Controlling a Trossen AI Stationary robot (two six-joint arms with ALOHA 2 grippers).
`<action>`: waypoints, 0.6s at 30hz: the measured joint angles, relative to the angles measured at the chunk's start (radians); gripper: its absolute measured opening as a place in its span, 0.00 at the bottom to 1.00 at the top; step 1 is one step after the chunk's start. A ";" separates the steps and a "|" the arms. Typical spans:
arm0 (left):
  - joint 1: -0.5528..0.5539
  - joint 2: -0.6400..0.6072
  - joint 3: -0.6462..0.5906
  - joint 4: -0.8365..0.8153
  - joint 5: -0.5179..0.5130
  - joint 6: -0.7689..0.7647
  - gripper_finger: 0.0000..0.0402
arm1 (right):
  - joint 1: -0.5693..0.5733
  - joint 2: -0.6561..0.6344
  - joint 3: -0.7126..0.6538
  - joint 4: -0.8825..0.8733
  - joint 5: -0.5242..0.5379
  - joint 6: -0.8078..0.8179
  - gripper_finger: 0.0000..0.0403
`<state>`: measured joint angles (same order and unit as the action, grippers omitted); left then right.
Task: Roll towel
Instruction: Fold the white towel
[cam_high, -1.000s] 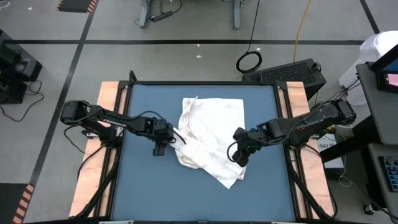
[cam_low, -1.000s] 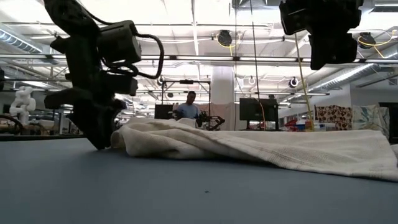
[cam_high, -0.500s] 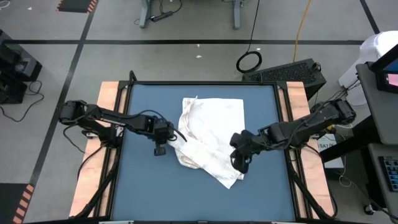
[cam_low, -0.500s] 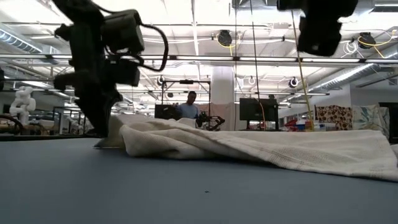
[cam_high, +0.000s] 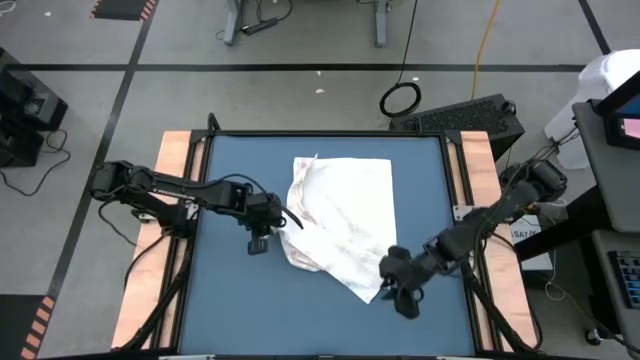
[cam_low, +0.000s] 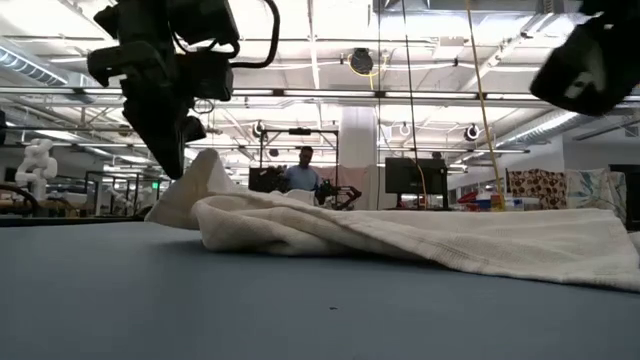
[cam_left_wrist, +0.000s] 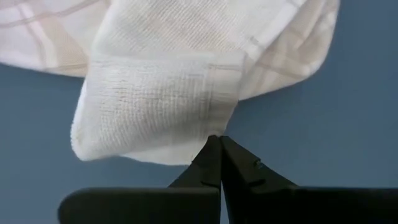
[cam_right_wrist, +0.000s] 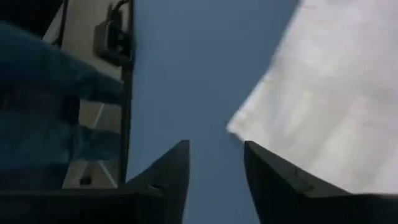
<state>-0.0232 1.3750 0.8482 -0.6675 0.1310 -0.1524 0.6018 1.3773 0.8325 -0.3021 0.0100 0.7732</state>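
The white towel (cam_high: 340, 215) lies crumpled and partly folded over itself in the middle of the blue table (cam_high: 230, 290). My left gripper (cam_high: 276, 222) is at the towel's left edge and shut on it; the low view shows that edge raised into a peak (cam_low: 203, 165). My right gripper (cam_high: 402, 292) hovers open just beyond the towel's near right corner (cam_right_wrist: 235, 127), with nothing between its fingers (cam_right_wrist: 168, 168). My left gripper pinches a hemmed flap at the towel's left edge (cam_left_wrist: 214, 127) between its two shut fingers; one layer or several, I cannot tell. The fingers come from above, slanting down. The held flap is lifted off the table, and the rest of the towel (cam_low: 420, 235) lies on it.
Wooden rails run along the table's left side (cam_high: 175, 200) and right side (cam_high: 482, 160). Bare blue surface lies to the left of the towel and along the near edge. A person (cam_low: 303, 170) stands far back in the room.
My left gripper has shut on the towel's left edge and risen, pulling that edge up into a peak while the rest stays flat. My right gripper has moved from over the towel's right side toward the table's near edge, past the near right corner, and has opened.
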 joint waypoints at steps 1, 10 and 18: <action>-0.004 0.000 0.000 0.002 0.001 0.000 0.00 | 0.013 0.020 -0.001 0.027 0.011 -0.001 0.40; -0.012 0.000 0.000 0.005 0.003 0.003 0.00 | 0.033 0.262 0.012 0.202 0.081 -0.034 0.51; -0.012 0.000 0.000 0.004 0.018 0.003 0.00 | 0.027 0.393 0.015 0.240 0.130 0.073 0.48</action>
<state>-0.0353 1.3754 0.8482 -0.6639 0.1490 -0.1497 0.6292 1.7703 0.8479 -0.0618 0.1404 0.8461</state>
